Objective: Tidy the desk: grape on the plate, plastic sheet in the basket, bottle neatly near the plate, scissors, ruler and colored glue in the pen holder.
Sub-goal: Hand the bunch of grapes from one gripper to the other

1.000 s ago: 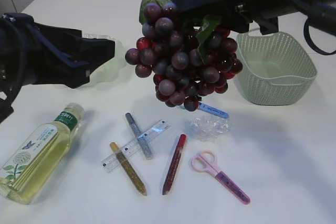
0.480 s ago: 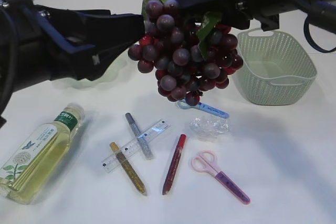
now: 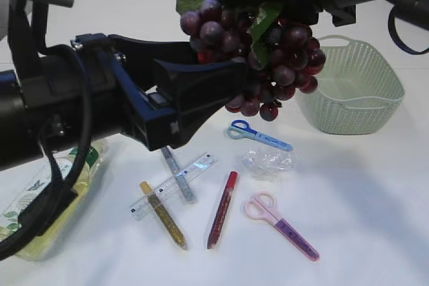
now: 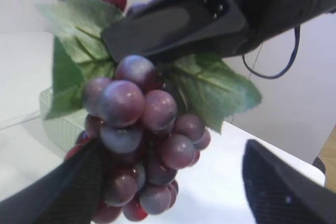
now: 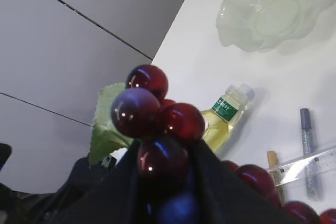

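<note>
A bunch of deep purple and red grapes (image 3: 268, 51) with green leaves (image 4: 210, 85) hangs against black robot arms above a white desk (image 3: 362, 192). Below lie blue-handled scissors (image 3: 258, 134), pink-handled scissors (image 3: 280, 224), a clear ruler (image 3: 173, 186), and glue pens in red (image 3: 222, 209), gold glitter (image 3: 163, 214) and silver glitter (image 3: 179, 177). The woven basket (image 3: 352, 85) is pale green; the bottle (image 5: 223, 119) holds yellow liquid under a green-and-white label; the plate (image 5: 270, 14) is translucent pale green.

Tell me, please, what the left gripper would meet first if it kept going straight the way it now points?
Most likely the grape bunch: the open left gripper points straight at it, one finger apparently already beside the lower grapes. The right gripper holds the bunch's top.
</note>
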Controlling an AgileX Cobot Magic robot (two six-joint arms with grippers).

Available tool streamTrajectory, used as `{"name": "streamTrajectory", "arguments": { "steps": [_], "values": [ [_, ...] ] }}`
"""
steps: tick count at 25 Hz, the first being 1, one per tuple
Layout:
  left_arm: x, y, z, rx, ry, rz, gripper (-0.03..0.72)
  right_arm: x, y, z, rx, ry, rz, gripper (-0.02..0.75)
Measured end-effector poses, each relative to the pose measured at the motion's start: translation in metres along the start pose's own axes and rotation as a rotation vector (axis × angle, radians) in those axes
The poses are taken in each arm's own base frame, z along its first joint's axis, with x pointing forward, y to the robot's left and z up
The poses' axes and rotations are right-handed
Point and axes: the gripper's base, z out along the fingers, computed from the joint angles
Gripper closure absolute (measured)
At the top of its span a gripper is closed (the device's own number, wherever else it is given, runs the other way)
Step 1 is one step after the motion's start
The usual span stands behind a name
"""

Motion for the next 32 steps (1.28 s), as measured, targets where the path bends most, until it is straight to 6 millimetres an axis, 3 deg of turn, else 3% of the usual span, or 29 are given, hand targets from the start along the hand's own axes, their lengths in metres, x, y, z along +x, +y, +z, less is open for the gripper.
{"name": "streamTrajectory", "arguments": {
  "steps": [14,24,32],
  "values": [
    [0.000,0.021,0.002,-0.083,-0.025,-0.061,0.019,0.004,0.008,-0.002,-0.056,0.073,-0.015,0.545],
    [-0.003,0.015,0.002,-0.008,-0.062,-0.012,0.018,0.004,0.011,-0.002,-0.094,0.070,0.003,0.545],
    [0.010,0.018,0.014,0.039,-0.077,-0.029,0.022,0.004,0.015,-0.003,-0.138,0.073,0.004,0.545]
  ]
}}
